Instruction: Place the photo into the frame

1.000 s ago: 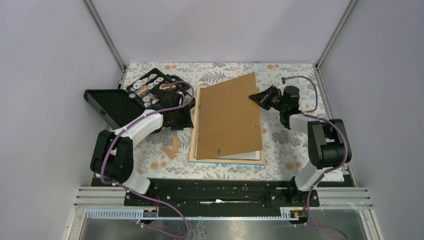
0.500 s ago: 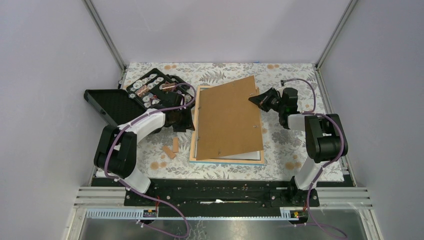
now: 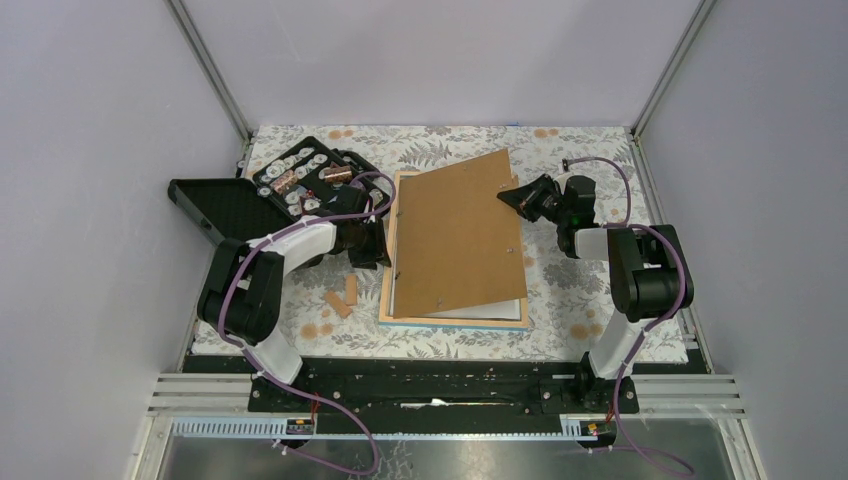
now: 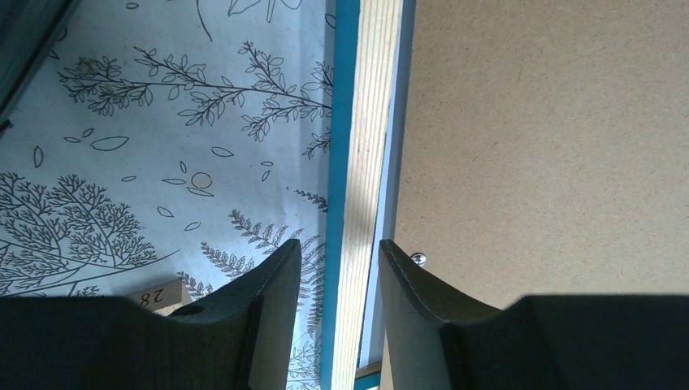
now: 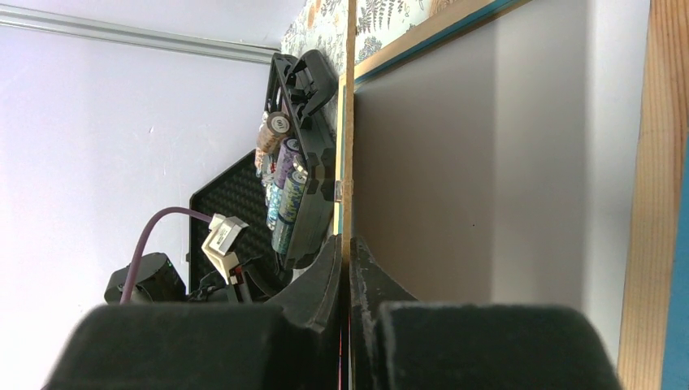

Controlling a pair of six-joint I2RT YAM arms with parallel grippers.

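Note:
The frame point(image 3: 386, 300) lies back up on the table, its light wood rim point(image 4: 370, 122) edged in blue. My left gripper point(image 4: 340, 244) is open and straddles the left rim, one finger on each side; it is under its wrist point(image 3: 372, 238) in the top view. A plain brown backing board point(image 3: 455, 235) rests tilted on the frame. My right gripper point(image 3: 512, 197) is shut on the board's right edge point(image 5: 346, 162) and holds it raised. Beneath the board lies the photo point(image 3: 495, 308), only its white back point(image 5: 617, 162) visible.
A black case of small parts point(image 3: 305, 180) stands open at the back left, its lid point(image 3: 215, 210) folded out, close behind the left arm. Two small wooden blocks point(image 3: 343, 297) lie left of the frame, one point(image 4: 158, 294) beside the left finger.
My left gripper has come down onto the frame's left rim and its jaws have narrowed. The right gripper still holds the board's edge, hardly moved.

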